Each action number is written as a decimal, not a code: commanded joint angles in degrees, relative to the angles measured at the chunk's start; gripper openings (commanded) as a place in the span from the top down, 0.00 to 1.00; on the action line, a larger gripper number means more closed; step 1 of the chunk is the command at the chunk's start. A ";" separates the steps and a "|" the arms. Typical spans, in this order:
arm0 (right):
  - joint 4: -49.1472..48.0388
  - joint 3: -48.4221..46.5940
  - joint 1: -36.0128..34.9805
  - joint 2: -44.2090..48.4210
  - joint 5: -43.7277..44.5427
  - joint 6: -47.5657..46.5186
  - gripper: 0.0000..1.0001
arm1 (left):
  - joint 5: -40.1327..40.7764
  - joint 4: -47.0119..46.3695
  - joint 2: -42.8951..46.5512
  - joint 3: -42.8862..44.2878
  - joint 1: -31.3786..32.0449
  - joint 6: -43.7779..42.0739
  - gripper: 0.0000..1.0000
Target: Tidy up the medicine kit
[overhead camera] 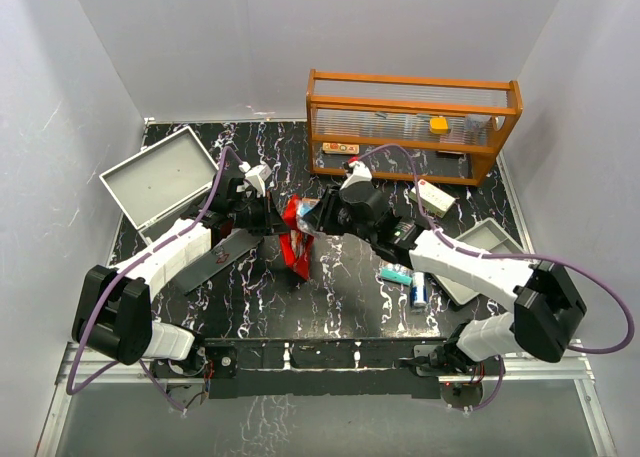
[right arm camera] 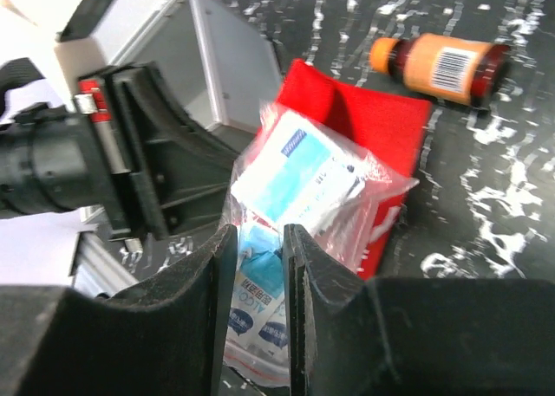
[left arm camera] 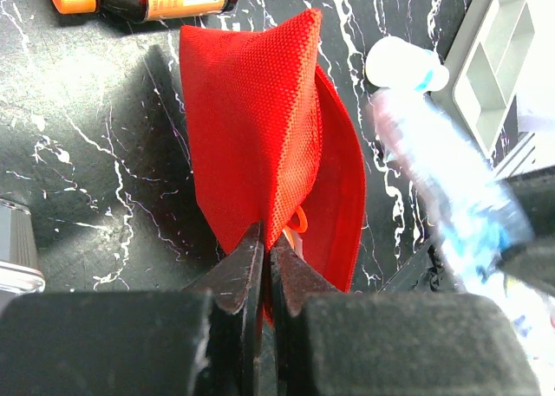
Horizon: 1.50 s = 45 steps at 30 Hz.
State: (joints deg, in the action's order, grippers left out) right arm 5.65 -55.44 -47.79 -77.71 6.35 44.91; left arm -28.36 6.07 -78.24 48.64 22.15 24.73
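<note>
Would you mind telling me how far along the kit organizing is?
Early. Done: the case is open, seemingly empty. In hand: left claw pinches the pouch, right claw grips a packet at its mouth. Left: bottle and tube lie loose on the table.

Bare tabletop [overhead camera: 330, 307] lay open near the arm bases. The red pouch [overhead camera: 297, 232] crowded the middle, and the wooden rack [overhead camera: 410, 81] and medicine kit [overhead camera: 160, 182] walled the far edge.
</note>
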 commanded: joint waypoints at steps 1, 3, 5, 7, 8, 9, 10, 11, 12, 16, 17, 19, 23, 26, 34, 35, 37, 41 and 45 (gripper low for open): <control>-11.24 0.14 -0.28 -1.75 -7.44 0.51 0.73 | -1.05 -0.32 0.46 -0.26 0.17 0.19 1.00; -13.66 1.01 -0.29 -2.67 -9.38 1.11 0.73 | -0.76 -0.03 0.37 -0.22 0.17 0.08 1.00; -15.52 1.79 -0.28 -3.25 -9.92 2.32 0.73 | -0.56 0.13 0.21 -0.14 0.17 0.11 1.00; -16.78 2.08 -0.37 -3.76 -10.01 3.18 0.73 | -0.56 0.17 0.10 -0.06 0.13 0.14 1.00; -16.74 2.08 -0.41 -3.97 -9.40 3.49 0.73 | -0.56 0.17 0.10 -0.02 0.17 0.14 1.00; -16.49 2.05 -0.33 -4.28 -8.81 4.91 0.74 | -0.63 0.17 0.10 0.01 0.17 0.14 1.00; -15.74 1.79 -0.36 -4.62 -8.05 5.60 0.74 | -0.64 0.09 0.10 -0.02 0.17 0.27 1.00; -14.55 1.42 -0.38 -4.84 -7.32 5.94 0.74 | -0.62 0.04 0.10 0.02 0.17 0.36 1.00; -13.32 1.22 -0.37 -4.90 -6.71 6.16 0.73 | -0.64 -0.06 0.10 -0.08 0.17 0.44 1.00; -7.82 1.47 -0.37 -2.82 -2.86 4.48 0.69 | -0.63 -0.39 0.10 -0.21 0.18 0.89 1.00; -5.61 0.95 -0.37 -2.21 -1.95 4.18 0.67 | -0.64 -0.28 0.10 -0.21 0.17 0.78 1.00; -1.12 -0.47 -0.37 -0.92 -0.25 1.56 0.63 | -0.63 -0.10 0.10 -0.17 0.22 0.68 1.00; 6.06 -1.98 -0.37 1.91 3.79 -0.68 0.47 | -0.56 -0.18 0.10 -0.12 0.17 0.73 1.00; 9.87 -0.77 -0.36 3.46 6.77 -1.53 0.34 | -0.56 -0.26 0.10 -0.07 0.17 0.79 1.00; 3.76 4.97 0.15 2.63 -0.74 0.41 0.19 | -0.73 -0.04 -1.07 0.14 0.17 0.67 1.00; 2.23 5.64 0.15 2.18 -1.59 1.10 0.19 | -0.73 -0.01 -1.22 0.28 0.17 0.67 1.00; -0.38 7.03 0.36 1.44 -1.96 2.69 0.18 | -0.79 0.00 -1.29 0.38 0.19 0.65 1.00; -6.95 10.86 2.01 0.74 -3.79 6.90 0.21 | -0.82 0.08 -1.24 0.40 0.17 0.61 1.00; -15.44 12.93 2.70 0.15 -10.85 7.64 0.28 | -0.90 0.22 -1.29 0.47 0.22 0.58 1.00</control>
State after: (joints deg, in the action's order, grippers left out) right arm 3.11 -43.13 -45.89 -77.06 2.20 50.24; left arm -28.27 6.35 -79.85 48.64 22.15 25.54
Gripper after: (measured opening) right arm 0.763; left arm 0.011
